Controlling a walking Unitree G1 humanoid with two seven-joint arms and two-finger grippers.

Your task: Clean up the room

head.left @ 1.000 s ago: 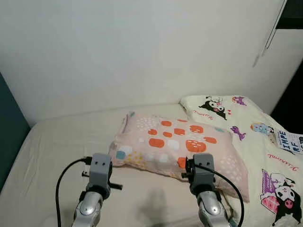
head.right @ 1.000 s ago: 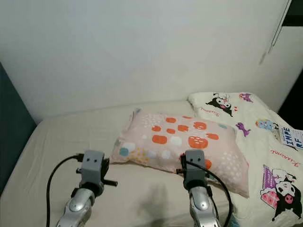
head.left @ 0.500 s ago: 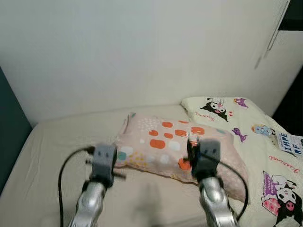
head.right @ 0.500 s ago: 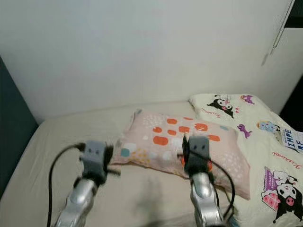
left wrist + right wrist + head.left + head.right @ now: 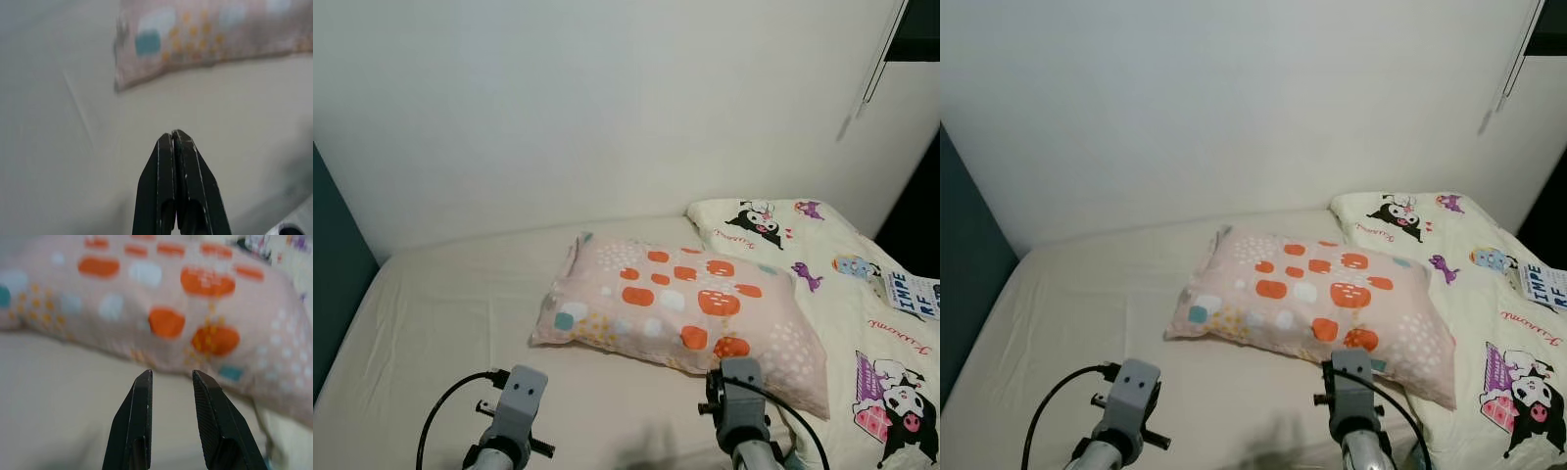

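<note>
A soft pink pillow (image 5: 680, 315) with orange and white patches lies mid-bed (image 5: 440, 304), a cartoon-print quilt (image 5: 862, 304) at its 3 o'clock. Wrist views add detail: left hand (image 5: 174, 139) fingers pressed together, right hand (image 5: 171, 379) fingers apart, both empty.

A bedroom in a home: a bed (image 5: 440, 313) with a spotted pillow (image 5: 680, 308) and cartoon-print blanket (image 5: 862, 313) against a white wall (image 5: 607, 108).

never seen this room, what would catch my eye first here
The pink pillow with orange and white patches, lying in the middle of the cream bed. Right of it, touching, lies a white cartoon-print blanket. Both grippers hang just short of the pillow's near edge, the left gripper shut, the right gripper open.
</note>
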